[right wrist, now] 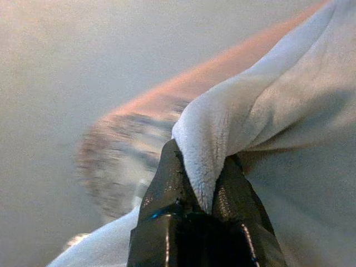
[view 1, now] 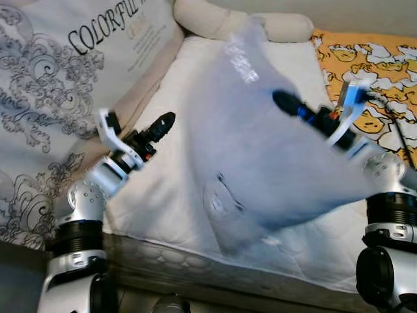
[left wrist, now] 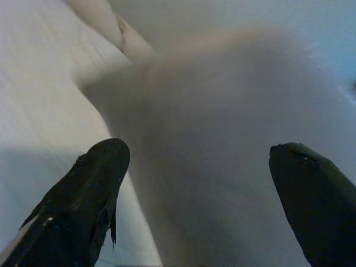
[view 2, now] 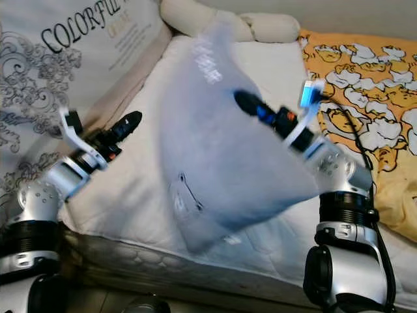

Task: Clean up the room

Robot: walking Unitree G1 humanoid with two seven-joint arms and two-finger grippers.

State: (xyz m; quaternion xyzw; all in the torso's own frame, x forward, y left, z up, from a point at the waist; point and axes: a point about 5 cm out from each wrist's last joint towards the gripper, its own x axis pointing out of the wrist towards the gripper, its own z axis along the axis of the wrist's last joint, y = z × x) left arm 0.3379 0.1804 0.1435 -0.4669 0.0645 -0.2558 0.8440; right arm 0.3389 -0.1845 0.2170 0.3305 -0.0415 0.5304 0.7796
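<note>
Right gripper (right wrist: 203, 192) is clamped tight on a fold of the large pale grey-lilac soft fabric pillow (view 1: 260, 156); the wrist view shows the cloth pinched between both black fingers with no gap. The pillow hangs lifted off the white quilted mattress (view 1: 163, 195), motion-blurred, one corner pointing up toward the head of the bed and the lowest corner close to the mattress near its front edge. Small white print is visible near the pillow's top and a dark line mark lower down; neither is legible.

Left gripper (view 1: 159, 127) is wide open and holds nothing. Its two fingers (left wrist: 89, 189) are spread well apart with the pillow ahead of them, apart from both tips. It hovers over the mattress's left side, just beside the pillow's left edge.

Left of the mattress lies a white bedcover with grey ornament and "COLORFUL" lettering (view 1: 58, 85). A cream bolster cushion (view 1: 215, 19) lies at the head of the mattress, partly behind the pillow's top corner. To the right is an orange-yellow sheet with a cartoon duck pattern (view 1: 374, 65). A black cable (view 1: 397, 134) runs across it near the right arm.
</note>
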